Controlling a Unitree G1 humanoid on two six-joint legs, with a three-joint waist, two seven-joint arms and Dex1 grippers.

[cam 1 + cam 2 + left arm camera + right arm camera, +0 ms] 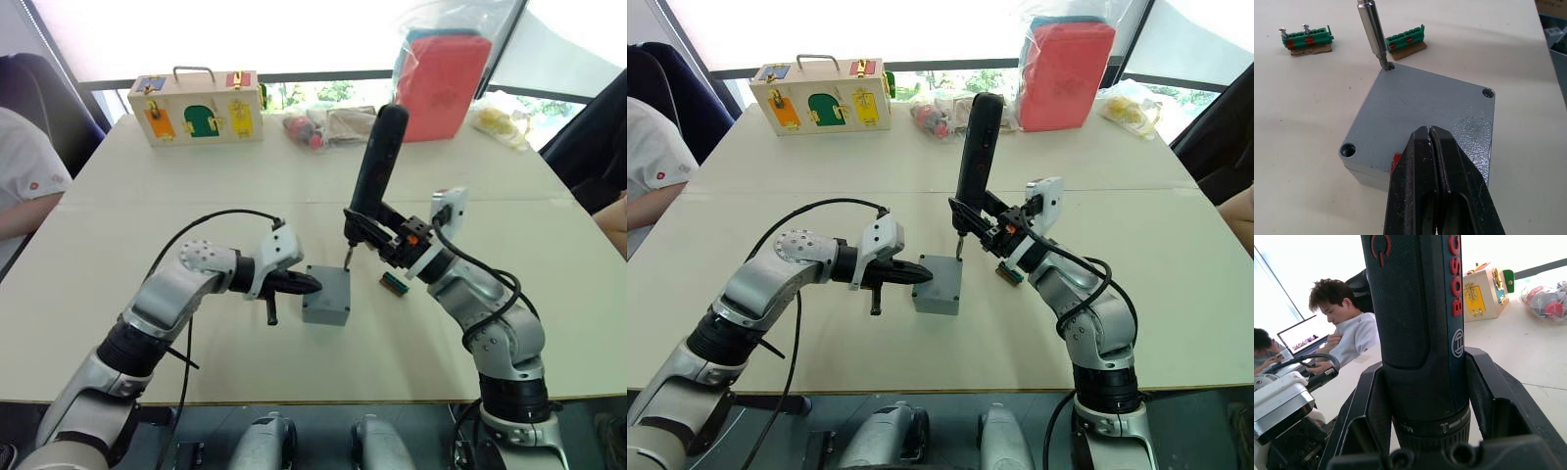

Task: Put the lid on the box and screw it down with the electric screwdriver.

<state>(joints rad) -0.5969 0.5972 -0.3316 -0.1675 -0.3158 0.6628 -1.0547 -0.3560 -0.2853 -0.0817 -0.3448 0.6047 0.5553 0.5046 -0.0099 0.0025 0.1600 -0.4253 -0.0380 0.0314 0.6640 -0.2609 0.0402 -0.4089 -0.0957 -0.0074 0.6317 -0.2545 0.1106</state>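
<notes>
**Screwdriver bit seated at a corner hole of the lidded box**

The grey box [326, 297] sits near the middle of the desk [549, 235], with the lid [1425, 122] already on top of it. The left gripper [1434, 143], its fingers pressed together, rests its tips on the left part of the lid, apparently steadying it. The right gripper [377, 233] is clamped around the electric screwdriver [375, 162], which stands nearly upright over the box. Its thin metal bit [1373, 30] meets the lid's far corner hole. Two other corner holes look empty. To the right of the box lie two small green terminal blocks [1406, 39], one with screws standing in it.

The step in hand looks like driving the first corner screw. The next move calls for keeping the bit upright and centred in the hole while the left gripper holds the lid from shifting.
</notes>
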